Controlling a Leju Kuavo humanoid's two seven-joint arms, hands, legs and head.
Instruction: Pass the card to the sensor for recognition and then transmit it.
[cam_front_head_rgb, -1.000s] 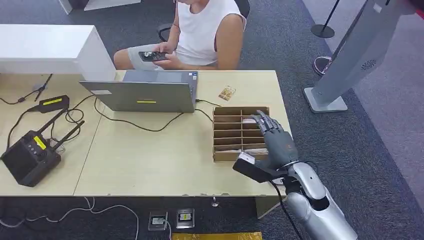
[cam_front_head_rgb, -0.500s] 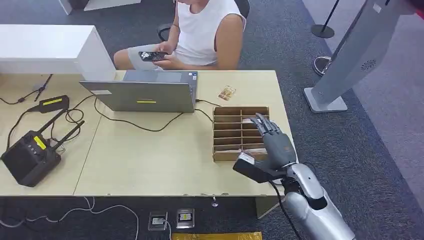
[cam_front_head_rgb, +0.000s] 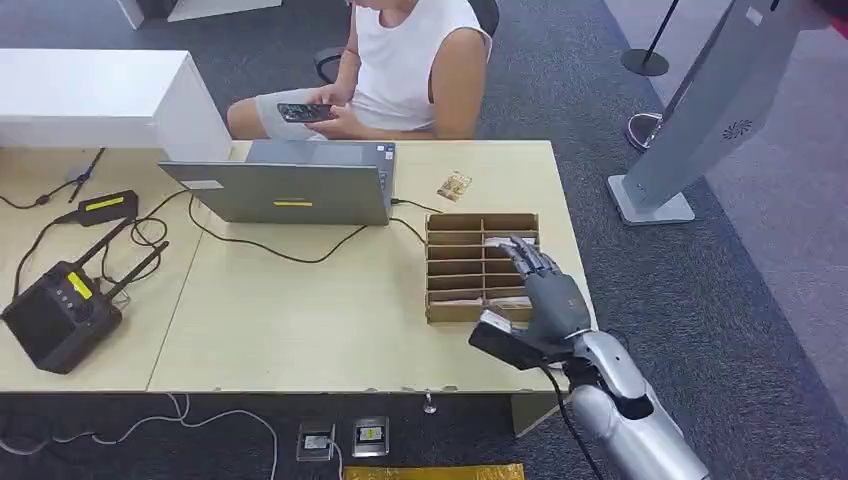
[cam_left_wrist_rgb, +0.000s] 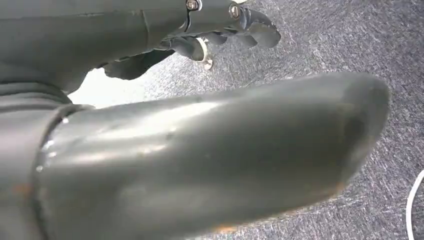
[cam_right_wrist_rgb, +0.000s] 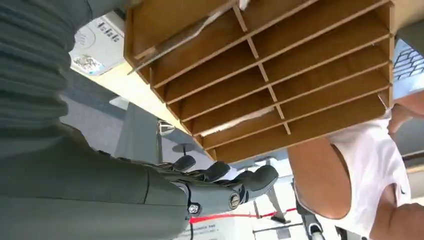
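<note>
a: where am i now? my right hand (cam_front_head_rgb: 545, 290) hangs over the right-hand column of the cardboard slot tray (cam_front_head_rgb: 455, 268) on the worktop (cam_front_head_rgb: 300, 310); the fingers (cam_front_head_rgb: 522, 252) are stretched out and apart, gripping nothing that i can see.

b: and the card?

a: a pale card (cam_front_head_rgb: 496, 242) lies in an upper slot of that right column, just beside my fingertips; whether they touch it i cannot tell; the right wrist view shows thin pale sheets (cam_right_wrist_rgb: 185, 37) leaning inside the tray's compartments; another small card (cam_front_head_rgb: 454, 185) lies loose on the worktop beyond the tray, near the laptop (cam_front_head_rgb: 290, 185).

b: how will it handle?

a: i judge it light, thin, fairly stiff and slick; lying low in a narrow slot, it offers little but its upper edge; i would pinch that edge between thumb and a finger and draw it straight up, gently, or it may slip or bend against the divider.

b: left hand?

a: the left hand (cam_left_wrist_rgb: 220, 25) hangs over the carpet (cam_left_wrist_rgb: 350, 40), fingers open with nothing in them.
</note>
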